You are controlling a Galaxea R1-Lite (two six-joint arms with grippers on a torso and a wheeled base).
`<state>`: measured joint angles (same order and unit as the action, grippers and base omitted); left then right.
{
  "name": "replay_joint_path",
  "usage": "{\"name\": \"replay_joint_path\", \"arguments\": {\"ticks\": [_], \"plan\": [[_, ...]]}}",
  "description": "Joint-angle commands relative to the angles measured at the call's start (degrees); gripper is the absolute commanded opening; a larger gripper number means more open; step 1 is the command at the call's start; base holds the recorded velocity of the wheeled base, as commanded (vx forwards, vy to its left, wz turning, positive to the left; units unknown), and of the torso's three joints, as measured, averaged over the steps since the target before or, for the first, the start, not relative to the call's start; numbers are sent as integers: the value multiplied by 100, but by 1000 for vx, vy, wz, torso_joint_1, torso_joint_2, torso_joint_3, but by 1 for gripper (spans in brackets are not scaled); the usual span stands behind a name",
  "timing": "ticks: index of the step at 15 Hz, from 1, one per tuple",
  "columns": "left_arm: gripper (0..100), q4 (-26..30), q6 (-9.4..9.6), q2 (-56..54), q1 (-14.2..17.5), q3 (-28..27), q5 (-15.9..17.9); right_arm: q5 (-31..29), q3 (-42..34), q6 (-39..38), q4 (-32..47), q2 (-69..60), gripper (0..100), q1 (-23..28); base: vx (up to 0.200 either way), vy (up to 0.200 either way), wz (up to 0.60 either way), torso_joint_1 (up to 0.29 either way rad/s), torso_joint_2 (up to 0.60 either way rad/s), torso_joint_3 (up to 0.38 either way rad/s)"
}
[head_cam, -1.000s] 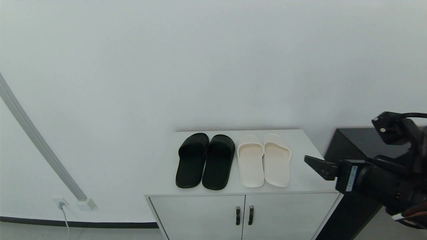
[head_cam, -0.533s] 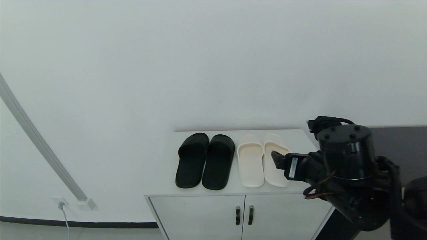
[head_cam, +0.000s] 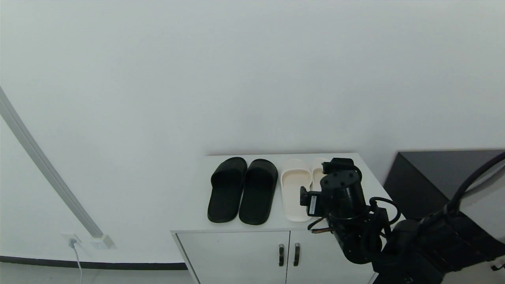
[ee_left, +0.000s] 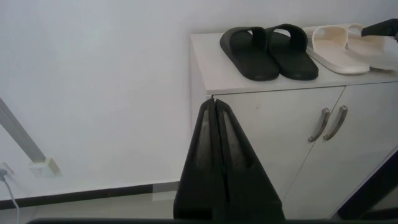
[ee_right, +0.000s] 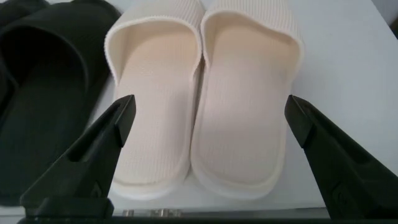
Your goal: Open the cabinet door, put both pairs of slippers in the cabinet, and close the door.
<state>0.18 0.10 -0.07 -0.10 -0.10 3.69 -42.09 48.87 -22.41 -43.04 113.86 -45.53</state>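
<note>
Cream slippers (head_cam: 296, 193) lie beside black slippers (head_cam: 229, 193), near the spread right hand (ee_right: 210, 102).

Three cameras on my cabinet (head_cam: 232, 256)
My head view looks down from well back. The left wrist sits low, facing the doors (ee_left: 280, 130) from afar. The right wrist hovers close over the white slippers (ee_right: 199, 106), which all three share.

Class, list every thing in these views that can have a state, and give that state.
cabinet doors: both shut.
black slippers: side by side on the cabinet top.
cream slippers: on the cabinet top, not gripped.
right hand: open, at the cream slippers.
left hand: shut, empty.
wall plug: plugged in.
</note>
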Motion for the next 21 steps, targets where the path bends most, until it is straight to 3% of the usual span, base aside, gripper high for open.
{"name": "replay_joint_path", "arguments": {"ticks": [1, 13, 20, 21], "plan": [[0, -1, -1, 7, 1, 1, 0, 26, 272, 79, -2, 339, 100, 132, 0, 0, 0, 0, 0, 0], [0, -1, -1, 7, 1, 1, 0, 254, 1968, 659, 33, 1622, 100, 730, 0, 0, 0, 0, 0, 0], [0, -1, -1, 7, 1, 1, 0, 263, 2241, 773, 24, 1789, 100, 888, 0, 0, 0, 0, 0, 0], [0, -1, -1, 7, 1, 1, 0, 263, 2250, 773, 24, 1789, 0, 897, 0, 0, 0, 0, 0, 0]]}}
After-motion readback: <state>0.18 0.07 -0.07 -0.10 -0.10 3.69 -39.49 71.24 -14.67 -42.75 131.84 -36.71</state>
